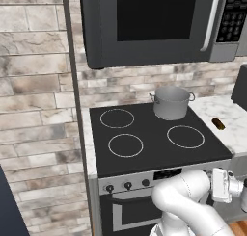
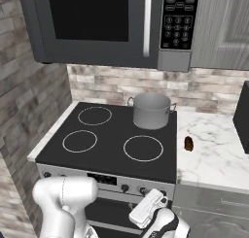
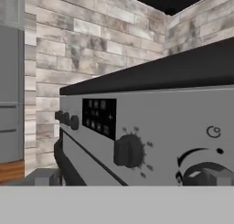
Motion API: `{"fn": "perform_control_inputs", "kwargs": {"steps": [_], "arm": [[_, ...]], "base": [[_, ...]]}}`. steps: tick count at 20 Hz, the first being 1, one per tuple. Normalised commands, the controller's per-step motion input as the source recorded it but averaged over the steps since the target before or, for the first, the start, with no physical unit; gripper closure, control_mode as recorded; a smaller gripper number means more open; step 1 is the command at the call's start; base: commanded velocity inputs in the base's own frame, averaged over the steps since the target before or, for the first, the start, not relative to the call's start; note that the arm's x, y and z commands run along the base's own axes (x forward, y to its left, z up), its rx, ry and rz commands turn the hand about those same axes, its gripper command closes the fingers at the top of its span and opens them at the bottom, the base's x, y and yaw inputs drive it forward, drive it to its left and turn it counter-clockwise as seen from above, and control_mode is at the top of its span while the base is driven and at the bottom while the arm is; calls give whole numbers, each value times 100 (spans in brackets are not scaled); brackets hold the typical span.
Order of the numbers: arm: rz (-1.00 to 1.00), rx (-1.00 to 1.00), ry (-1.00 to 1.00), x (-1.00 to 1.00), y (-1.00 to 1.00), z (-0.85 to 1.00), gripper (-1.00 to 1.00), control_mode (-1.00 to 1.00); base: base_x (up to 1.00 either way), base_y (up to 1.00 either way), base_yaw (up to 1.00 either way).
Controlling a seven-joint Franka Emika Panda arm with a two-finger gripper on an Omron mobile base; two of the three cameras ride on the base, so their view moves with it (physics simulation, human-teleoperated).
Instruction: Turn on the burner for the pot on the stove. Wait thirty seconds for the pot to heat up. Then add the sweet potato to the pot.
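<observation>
Left base view: the pot [image 1: 171, 103] sits on the back right ring of the stove [image 1: 154, 134]; the sweet potato [image 1: 218, 123] lies on the marble counter [image 1: 231, 129] just right.
Right base view: arm low before the stove's front.
Hand view: a black knob [image 3: 129, 151] is close ahead; finger spread cannot be told.

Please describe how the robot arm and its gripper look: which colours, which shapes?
The arm is made of glossy white, rounded, tube-like segments, thick and smooth. In the right base view a dark band separates two segments near the wrist. A flat white rectangular block with rounded corners sits at the hand. No cables are visible. The gripper's fingers are too unclear in these pictures to describe.
</observation>
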Motion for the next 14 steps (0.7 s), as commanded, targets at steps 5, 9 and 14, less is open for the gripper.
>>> {"fn": "perform_control_inputs", "kwargs": {"steps": [5,9,14], "arm": [[-65,0,-26,40,14,56,-100,-100],[-60,3,-26,25,0,63,-100,-100],[-64,6,-36,4,0,80,-100,-100]], "base": [[0,0,0],[0,0,0],[0,0,0]]}}
